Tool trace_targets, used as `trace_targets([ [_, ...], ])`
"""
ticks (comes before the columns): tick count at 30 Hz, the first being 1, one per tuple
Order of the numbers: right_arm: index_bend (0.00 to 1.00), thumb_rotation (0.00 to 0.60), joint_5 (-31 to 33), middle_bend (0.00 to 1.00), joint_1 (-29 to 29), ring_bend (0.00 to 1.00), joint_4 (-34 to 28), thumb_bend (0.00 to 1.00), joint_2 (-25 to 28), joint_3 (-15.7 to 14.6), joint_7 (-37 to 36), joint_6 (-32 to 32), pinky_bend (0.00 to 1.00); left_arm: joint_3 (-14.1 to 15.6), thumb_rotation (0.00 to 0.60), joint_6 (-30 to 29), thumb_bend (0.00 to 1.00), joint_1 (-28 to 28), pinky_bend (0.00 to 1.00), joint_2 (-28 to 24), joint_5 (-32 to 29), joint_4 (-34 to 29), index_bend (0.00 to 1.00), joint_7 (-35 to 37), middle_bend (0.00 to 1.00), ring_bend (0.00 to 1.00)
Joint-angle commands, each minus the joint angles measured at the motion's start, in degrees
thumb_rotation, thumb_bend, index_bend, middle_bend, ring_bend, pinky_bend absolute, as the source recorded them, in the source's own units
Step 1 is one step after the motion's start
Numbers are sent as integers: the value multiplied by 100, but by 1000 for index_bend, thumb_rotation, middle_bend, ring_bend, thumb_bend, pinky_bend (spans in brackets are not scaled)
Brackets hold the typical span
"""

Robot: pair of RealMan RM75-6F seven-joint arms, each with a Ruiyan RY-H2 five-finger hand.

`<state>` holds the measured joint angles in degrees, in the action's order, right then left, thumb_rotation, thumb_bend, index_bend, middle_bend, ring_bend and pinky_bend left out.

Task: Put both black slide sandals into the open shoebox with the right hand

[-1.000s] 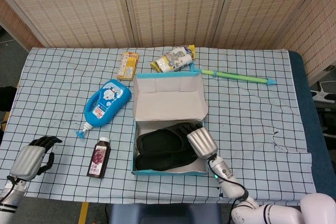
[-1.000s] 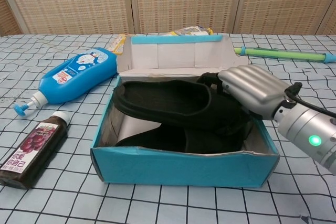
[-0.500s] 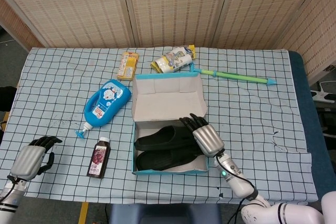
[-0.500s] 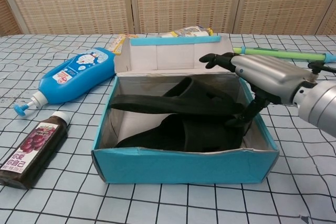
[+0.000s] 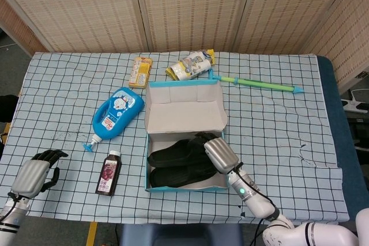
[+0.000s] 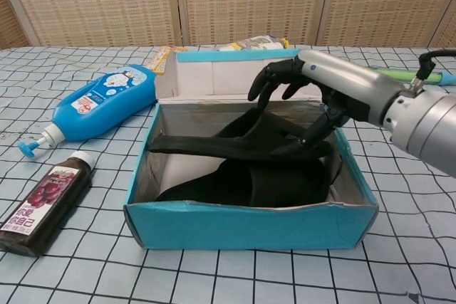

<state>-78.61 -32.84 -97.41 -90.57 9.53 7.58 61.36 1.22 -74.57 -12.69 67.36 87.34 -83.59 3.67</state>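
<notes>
The open blue shoebox [image 5: 147, 168] [image 6: 249, 226] stands at the table's near middle, its lid [image 5: 184, 108] folded back. Both black slide sandals lie inside, one [image 5: 173, 152] [image 6: 206, 145] slanting across the top of the other [image 5: 173, 175] [image 6: 235, 184]. My right hand [image 5: 214, 154] [image 6: 320, 89] hovers over the box's right half, fingers apart and arched above the upper sandal, thumb close to its strap; it holds nothing. My left hand [image 5: 33, 176] rests at the table's near left corner with nothing in it.
A blue lotion bottle [image 5: 117, 113] [image 6: 103, 101] and a dark juice bottle [image 5: 108, 172] [image 6: 39, 204] lie left of the box. Behind it are a yellow carton [image 5: 140, 71], a snack bag [image 5: 192, 65] and a green stick [image 5: 259, 84] [image 6: 385, 73].
My right hand still has its thumb close to the upper sandal's strap. The hand lifted, closed a little, then shifted left over the sandals. The left hand stayed still.
</notes>
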Motion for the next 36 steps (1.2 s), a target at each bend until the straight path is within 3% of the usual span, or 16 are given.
trace_targets([
  [1, 445, 600, -24, 430, -64, 250, -23, 0, -142, 80, 41, 80, 260, 2, 600, 5, 666, -2, 300, -1, 0, -1, 271, -8, 242, 197],
  [6, 523, 600, 125, 464, -235, 292, 166, 12, -446, 211, 124, 12, 261, 4, 600, 11, 665, 0, 300, -3, -8, -2, 271, -20, 242, 197],
  [10, 560, 600, 203, 486, -390, 316, 535, 87, -769, 298, 176, -34, 262, 6, 600, 20, 665, 0, 300, -8, -15, -1, 271, -19, 242, 197],
  [21, 572, 600, 582, 491, -845, 319, 1682, 114, -1597, 480, -223, -550, 262, 28, 600, 53, 666, -7, 300, -23, -6, -14, 272, -47, 242, 197],
  [36, 572, 600, 504, 491, -887, 320, 2196, 114, -1739, 119, -296, -770, 262, 38, 600, 41, 667, -2, 300, -48, 16, -22, 271, -9, 242, 197],
])
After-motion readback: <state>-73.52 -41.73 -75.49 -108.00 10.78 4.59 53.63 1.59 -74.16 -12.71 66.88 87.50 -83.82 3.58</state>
